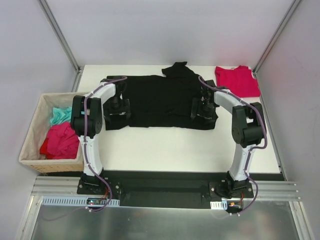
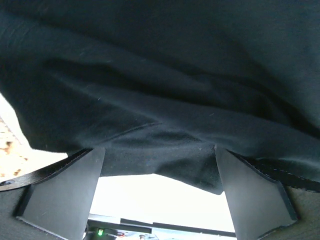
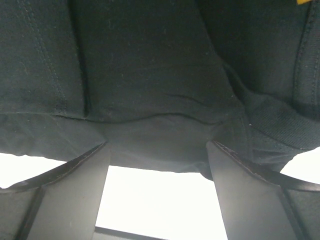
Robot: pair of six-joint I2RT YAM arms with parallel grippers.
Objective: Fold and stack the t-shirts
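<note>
Straddling the near hem of the black t-shirt [image 1: 160,100] at its left and right corners, the left gripper [image 1: 118,113] and right gripper [image 1: 205,113] gape wide, unclenched, with the crimson t-shirt [image 1: 238,80] beyond its far-right corner.

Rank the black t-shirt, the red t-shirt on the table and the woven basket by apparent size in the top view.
1. black t-shirt, spread out, by far the largest
2. woven basket
3. red t-shirt, clearly the smallest

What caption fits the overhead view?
Left hand and right hand at near corners of the black t-shirt; red t-shirt lies far right.
</note>
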